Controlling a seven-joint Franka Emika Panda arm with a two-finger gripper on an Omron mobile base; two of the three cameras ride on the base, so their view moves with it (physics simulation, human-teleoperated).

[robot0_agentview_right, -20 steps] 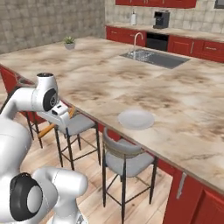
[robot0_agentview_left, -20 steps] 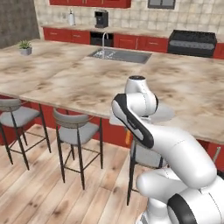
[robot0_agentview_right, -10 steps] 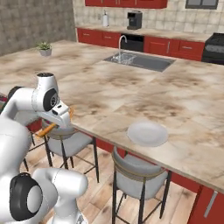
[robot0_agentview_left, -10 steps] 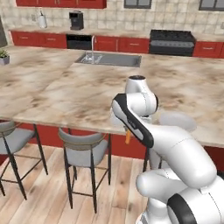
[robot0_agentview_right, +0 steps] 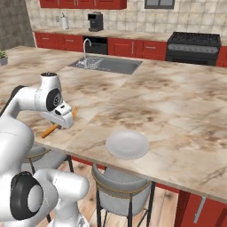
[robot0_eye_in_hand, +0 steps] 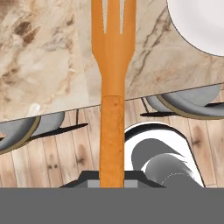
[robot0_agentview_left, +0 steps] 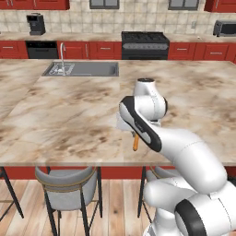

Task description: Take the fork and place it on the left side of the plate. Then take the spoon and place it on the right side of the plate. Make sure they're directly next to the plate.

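— So, left base view first: where is your claw [robot0_agentview_left: 134, 138], and what has it got?

— My claw hangs over the desk [robot0_agentview_left: 64, 115] close to its near edge, tucked under my forearm. An orange stub of the fork [robot0_agentview_left: 135, 143] pokes down from it. The jaws themselves are hidden there.

— And from the right base view?

— Clearer. The claw [robot0_agentview_right: 62, 119] is pinched nearly shut on the fork [robot0_agentview_right: 49, 130], gripping it partway along, with one end sticking out toward the desk's near edge and the other out the far side. The plate [robot0_agentview_right: 127, 144] lies flat near that same near edge, well apart from the fork, off to my right. I can't pick out the spoon.

— Hand view?

— The fork [robot0_eye_in_hand: 113, 87] runs straight up the middle from between my tips, handle low, tines at the top over the marble. The plate's rim [robot0_eye_in_hand: 197, 26] curves into the upper right corner. The desk's near edge crosses behind the handle, with stools and floor below.

— How will it handle, do you reckon?

— Light and stiff, I'd judge; it shows no sag along its length. It looks smooth and slim, so it could twist or slip in a pinch. Holding the handle leaves the tines free, which suits laying it flat just beside the plate's left rim.
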